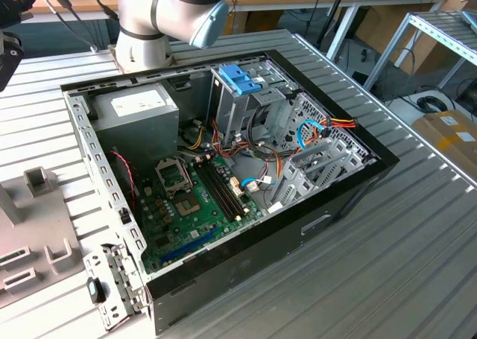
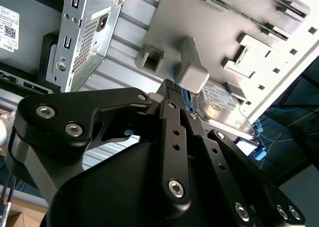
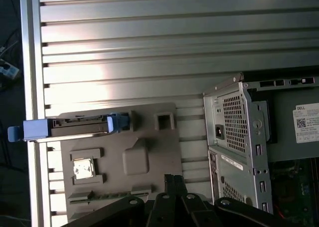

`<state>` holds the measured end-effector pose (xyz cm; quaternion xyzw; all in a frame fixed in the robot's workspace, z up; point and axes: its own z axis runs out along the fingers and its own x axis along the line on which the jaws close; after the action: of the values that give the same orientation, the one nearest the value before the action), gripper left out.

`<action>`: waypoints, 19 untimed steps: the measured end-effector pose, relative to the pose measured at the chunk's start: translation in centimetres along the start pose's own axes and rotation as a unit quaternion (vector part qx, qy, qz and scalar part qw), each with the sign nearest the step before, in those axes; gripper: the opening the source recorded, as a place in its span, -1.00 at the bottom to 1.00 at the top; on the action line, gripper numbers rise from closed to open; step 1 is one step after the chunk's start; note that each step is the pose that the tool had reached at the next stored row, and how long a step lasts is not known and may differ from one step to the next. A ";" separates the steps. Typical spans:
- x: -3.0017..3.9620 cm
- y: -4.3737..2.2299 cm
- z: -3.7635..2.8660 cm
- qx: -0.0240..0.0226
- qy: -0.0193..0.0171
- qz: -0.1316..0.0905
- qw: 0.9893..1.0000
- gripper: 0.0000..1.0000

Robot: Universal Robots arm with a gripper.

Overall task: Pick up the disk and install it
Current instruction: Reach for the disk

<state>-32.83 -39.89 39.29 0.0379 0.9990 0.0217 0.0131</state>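
One step is on by my read: closing in on the disk for the pick, w/ nothing lifted yet. Biggest first, the ribbed metal table [image 3: 149, 37] runs under the tool and carries everything. Next, the open PC case [image 1: 261, 264] lies off to one side of the gripper. Its drive cage [image 1: 231, 112] w/ the blue handle [image 1: 240, 78] is prob. where the disk has to end up. Then the grey fixture plate [image 3: 149, 152], right below the tool. At that plate's border farthest from the fingertips stands the disk [image 3: 75, 127], up on its long edge w/ blue frame poking out at both ends. In the second wrist view its labelled face shows just past a grey block [image 2: 192, 72], apart from the tips. To do this bit well, I'd say: bring the pads over the two flat faces, i.e. across the thin dimension, and centre them btw. the blue ends so the disk can't swing. I'd also keep clear of the grey block and lift straight out w/o twisting, as the seat looks snug. Smallest last, the gripper [image 3: 173, 179]: its black fingers look pressed together, clenched on nothing. As far as I can see they touch neither plate nor disk. They'd need to spread wider than the disk's thickness before any hold is possible.
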 end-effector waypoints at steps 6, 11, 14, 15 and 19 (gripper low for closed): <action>0.36 -0.03 -0.01 0.000 0.000 0.000 1.000 -0.79; 0.62 -0.05 -0.01 0.000 0.000 0.000 1.000 -0.79; 0.76 -0.06 -0.02 0.000 0.000 0.000 1.000 -0.79; 0.79 -0.06 -0.02 0.000 0.000 0.000 1.000 -0.79; 1.00 -0.07 -0.03 0.000 0.000 0.000 1.000 -0.79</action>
<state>-33.83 -39.89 39.29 0.0379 0.9990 0.0217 0.0131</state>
